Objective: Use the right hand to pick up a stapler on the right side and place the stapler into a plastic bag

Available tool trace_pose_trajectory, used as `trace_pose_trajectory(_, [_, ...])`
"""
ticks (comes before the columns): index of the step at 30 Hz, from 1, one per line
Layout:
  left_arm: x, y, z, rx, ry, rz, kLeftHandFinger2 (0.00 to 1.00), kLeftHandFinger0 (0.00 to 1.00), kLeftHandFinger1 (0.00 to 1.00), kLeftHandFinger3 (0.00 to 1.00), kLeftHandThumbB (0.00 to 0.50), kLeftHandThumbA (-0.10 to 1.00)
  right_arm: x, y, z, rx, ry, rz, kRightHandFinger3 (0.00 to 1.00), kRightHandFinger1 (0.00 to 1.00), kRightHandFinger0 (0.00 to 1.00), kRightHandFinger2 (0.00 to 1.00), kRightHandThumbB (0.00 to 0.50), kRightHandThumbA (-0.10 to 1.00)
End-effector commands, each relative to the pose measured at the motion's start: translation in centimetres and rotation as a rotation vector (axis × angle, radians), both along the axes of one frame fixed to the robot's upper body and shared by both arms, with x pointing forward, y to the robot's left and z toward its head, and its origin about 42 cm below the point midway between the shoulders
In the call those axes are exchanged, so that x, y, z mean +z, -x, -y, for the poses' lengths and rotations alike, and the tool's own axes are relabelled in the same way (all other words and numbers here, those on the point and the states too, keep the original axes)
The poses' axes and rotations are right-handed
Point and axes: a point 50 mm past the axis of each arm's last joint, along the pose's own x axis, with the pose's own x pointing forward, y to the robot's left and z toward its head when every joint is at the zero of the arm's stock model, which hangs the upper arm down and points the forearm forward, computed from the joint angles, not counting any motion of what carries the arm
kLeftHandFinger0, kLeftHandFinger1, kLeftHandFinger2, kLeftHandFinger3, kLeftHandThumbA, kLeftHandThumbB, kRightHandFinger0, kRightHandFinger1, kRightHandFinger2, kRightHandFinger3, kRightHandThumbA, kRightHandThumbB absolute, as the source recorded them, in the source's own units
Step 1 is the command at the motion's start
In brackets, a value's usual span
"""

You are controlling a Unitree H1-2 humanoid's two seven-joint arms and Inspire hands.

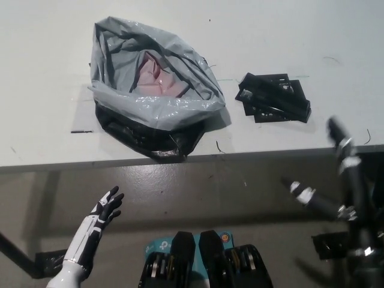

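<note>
Hovering short of the stapler [273, 97], right robot hand [351, 207], fingers spread.

Right hand [353, 180] runs off the right edge, palm unseen. Stapler [273, 95] melts into the black piece [264, 115] beneath. Plastic bag [150, 109] folds hide most of something pink [157, 78], perhaps paper.

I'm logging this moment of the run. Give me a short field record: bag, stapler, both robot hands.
table: white, near edge crosses mid-picture
plastic bag: grey, mouth open, on the table left of centre
bag contents: something pink
stapler: black, on the table right of the bag, apart from it, not held
right robot hand: open, empty, fingers reaching over the table edge, below the stapler in the picture
left robot hand: open, resting at lower left, off the table
</note>
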Motion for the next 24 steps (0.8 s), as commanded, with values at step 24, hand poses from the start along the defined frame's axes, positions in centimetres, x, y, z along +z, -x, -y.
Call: trace_pose_trajectory(24, [2.4,-0.9,-0.3,-0.027,-0.005,0.117,1.0,1.0,1.0,1.0,0.232,1.0,16.8,-24.6,-3.8,0.062,0.76,-0.475,1.0,1.0,1.0,1.0,0.416,1.0])
